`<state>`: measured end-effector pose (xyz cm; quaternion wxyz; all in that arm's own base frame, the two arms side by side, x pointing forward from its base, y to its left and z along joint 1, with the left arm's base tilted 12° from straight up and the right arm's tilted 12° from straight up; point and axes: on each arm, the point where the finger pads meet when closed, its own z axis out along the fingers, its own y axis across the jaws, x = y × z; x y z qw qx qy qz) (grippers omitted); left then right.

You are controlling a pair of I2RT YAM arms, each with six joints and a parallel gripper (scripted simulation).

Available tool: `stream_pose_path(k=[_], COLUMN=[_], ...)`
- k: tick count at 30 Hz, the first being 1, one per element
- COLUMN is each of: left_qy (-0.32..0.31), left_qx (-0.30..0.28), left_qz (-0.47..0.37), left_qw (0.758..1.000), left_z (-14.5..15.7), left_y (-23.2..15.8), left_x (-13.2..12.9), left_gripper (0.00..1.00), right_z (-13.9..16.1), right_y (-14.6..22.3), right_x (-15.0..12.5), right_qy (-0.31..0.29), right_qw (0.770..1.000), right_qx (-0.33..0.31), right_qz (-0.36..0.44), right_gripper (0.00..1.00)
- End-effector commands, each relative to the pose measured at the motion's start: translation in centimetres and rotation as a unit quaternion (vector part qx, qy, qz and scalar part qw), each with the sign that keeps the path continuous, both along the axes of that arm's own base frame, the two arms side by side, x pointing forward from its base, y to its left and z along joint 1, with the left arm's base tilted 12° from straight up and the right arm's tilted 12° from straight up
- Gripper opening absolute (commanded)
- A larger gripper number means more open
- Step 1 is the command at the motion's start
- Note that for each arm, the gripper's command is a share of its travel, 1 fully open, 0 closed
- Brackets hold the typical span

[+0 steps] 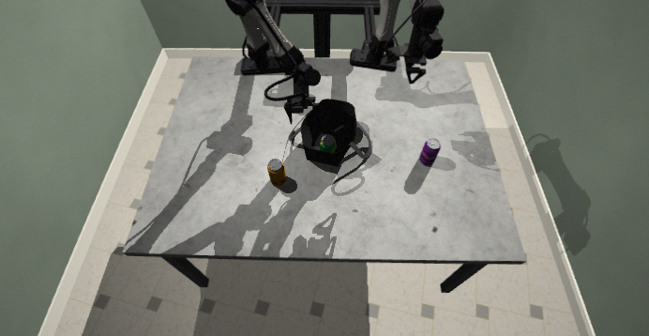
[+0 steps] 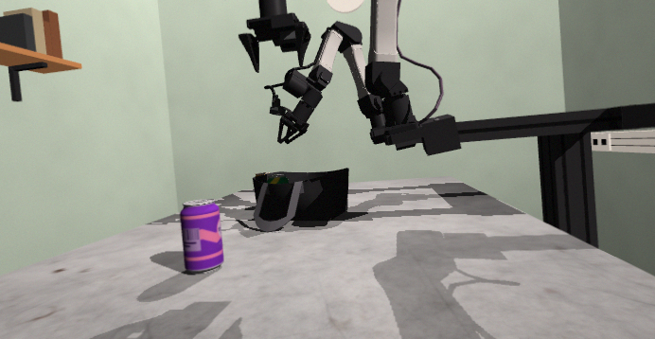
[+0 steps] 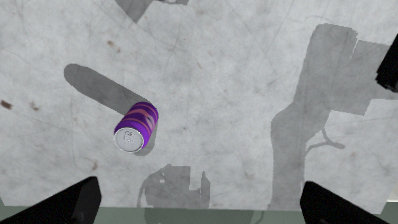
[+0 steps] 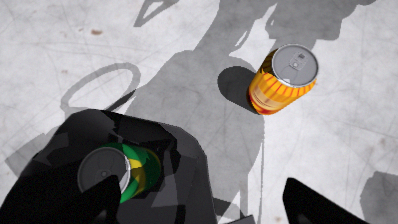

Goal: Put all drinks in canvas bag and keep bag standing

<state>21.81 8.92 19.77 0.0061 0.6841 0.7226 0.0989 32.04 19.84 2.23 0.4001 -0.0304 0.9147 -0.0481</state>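
The black canvas bag (image 1: 324, 157) (image 2: 327, 197) (image 4: 192, 165) stands open with its walls up. A green can (image 1: 327, 145) (image 2: 276, 180) (image 4: 142, 172) is inside it; its base is hidden. An orange can (image 1: 277, 175) (image 4: 282, 92) stands outside the bag. A purple can (image 1: 429, 153) (image 2: 202, 237) (image 3: 137, 125) stands on the other side of the bag. My left gripper (image 2: 279, 68) (image 3: 200, 188) is open and empty, high above the table, behind the purple can in the top view. My right gripper (image 1: 302, 114) (image 4: 201, 186) is open and empty, above and beside the bag's rear edge.
The grey bag handles (image 1: 360, 150) (image 2: 270, 224) hang outside the walls, low beside the bag. The marble table (image 1: 399, 233) (image 2: 331, 277) carries the cans and bag. A wall shelf (image 2: 47, 60) with books is at the side in the exterior view.
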Motion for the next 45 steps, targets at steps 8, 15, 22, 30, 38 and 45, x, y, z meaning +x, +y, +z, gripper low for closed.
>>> stream_pose_path(k=[8,15,22,30,38,45], left_qy=[-0.009,-0.009,-0.009,-0.009,-0.009,-0.009], left_qx=[-0.001,-0.001,-0.001,-0.001,-0.001,-0.001], left_qz=[-0.004,-0.004,-0.004,-0.004,-0.004,-0.004], left_qw=[1.000,1.000,1.000,1.000,1.000,1.000], left_z=[0.3,0.3,0.3,0.3,0.3,0.3], left_y=[-0.1,-0.1,-0.1,-0.1,-0.1,-0.1], left_x=[0.2,0.2,0.2,0.2,0.2,0.2], left_gripper=[1.00,1.00,1.00,1.00,1.00,1.00], right_z=[1.3,1.4,1.7,1.8,2.0,2.2], right_y=[-2.4,-3.9,-5.9,-7.7,-10.1,-9.6], right_x=[0.2,0.1,0.0,-0.1,-0.3,-0.1], right_qy=[-0.015,-0.014,-0.015,-0.014,-0.015,-0.017], right_qw=[1.000,1.000,1.000,1.000,1.000,1.000], right_qx=[0.013,0.011,0.010,0.009,0.006,0.008], right_qz=[0.012,0.012,0.014,0.015,0.016,0.013], right_gripper=[0.86,0.86,0.86,0.86,0.86,0.86])
